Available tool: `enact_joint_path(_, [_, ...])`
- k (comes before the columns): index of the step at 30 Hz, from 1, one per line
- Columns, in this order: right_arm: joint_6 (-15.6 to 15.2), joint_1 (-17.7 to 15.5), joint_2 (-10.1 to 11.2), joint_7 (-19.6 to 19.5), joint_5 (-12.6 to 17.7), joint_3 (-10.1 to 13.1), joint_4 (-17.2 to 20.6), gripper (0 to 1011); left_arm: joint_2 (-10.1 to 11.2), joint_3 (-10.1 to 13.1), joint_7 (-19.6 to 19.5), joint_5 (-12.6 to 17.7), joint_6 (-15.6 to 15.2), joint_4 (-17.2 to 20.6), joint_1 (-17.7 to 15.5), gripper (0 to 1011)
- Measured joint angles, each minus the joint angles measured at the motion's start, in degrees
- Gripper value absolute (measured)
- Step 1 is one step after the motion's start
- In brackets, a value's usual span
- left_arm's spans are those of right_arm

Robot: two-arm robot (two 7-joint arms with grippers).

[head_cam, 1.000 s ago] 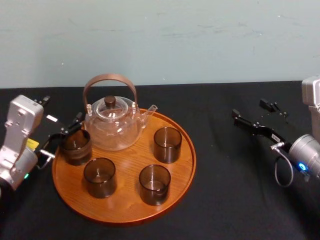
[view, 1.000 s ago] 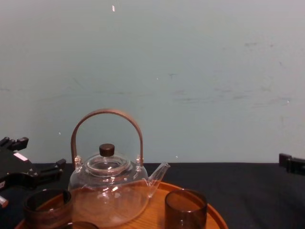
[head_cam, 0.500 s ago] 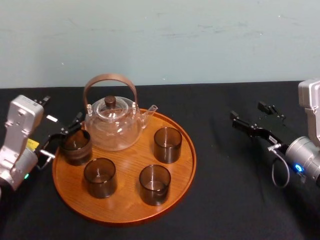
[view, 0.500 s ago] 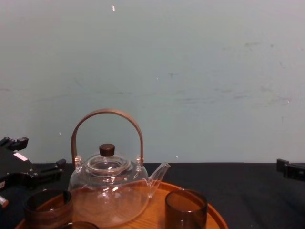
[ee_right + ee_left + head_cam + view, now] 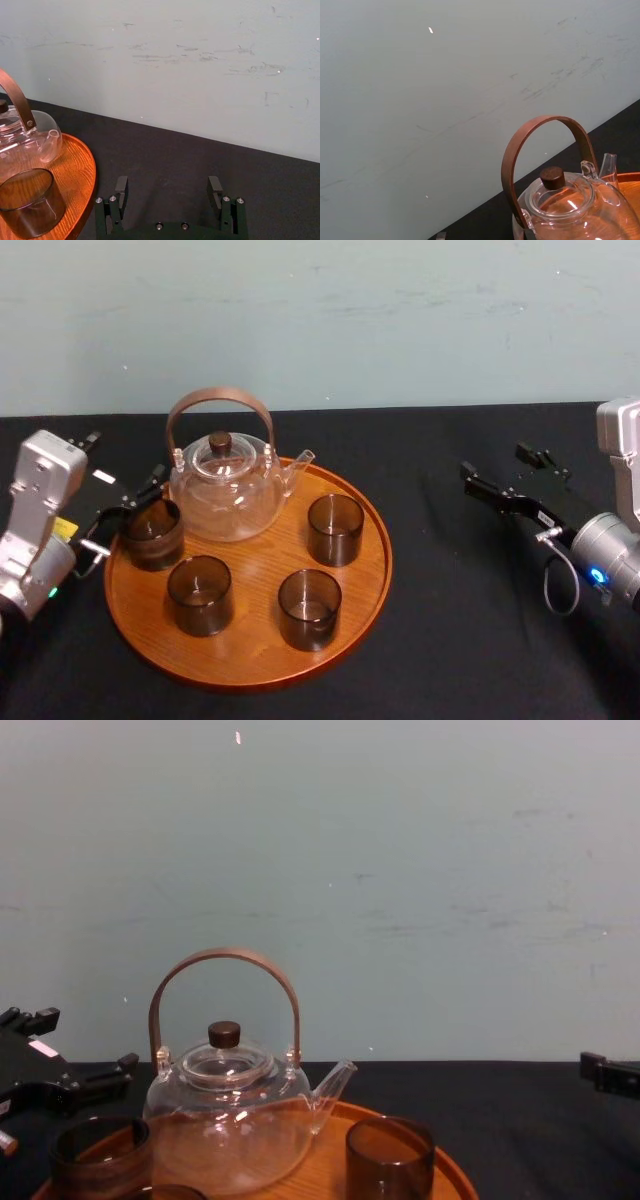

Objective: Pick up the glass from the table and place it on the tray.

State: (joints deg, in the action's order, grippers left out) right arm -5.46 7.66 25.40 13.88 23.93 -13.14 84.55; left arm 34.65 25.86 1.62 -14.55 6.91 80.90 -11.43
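The round wooden tray lies on the black table and carries several dark glasses. One glass stands on the tray's left edge, also seen low in the chest view. My left gripper is just left of this glass. It is open, its far finger passing behind the glass without holding it. My right gripper hovers over bare cloth to the right of the tray. It is open and empty, and the right wrist view shows its fingers spread.
A clear glass teapot with an arched brown handle stands at the back of the tray, close to the left glass. Other glasses stand at the tray's right, front and front left. A pale wall rises behind the table.
The right gripper has sunk slightly. The left gripper and the glasses have not moved.
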Motion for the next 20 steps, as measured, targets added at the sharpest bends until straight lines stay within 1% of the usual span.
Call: enact_joint_path(20, [-0.04,0.0,0.08,0.0,0.13,-0.07,0.07,1002,0.0,0.0,0.0,0.0,0.0,0.0,0.0,1002])
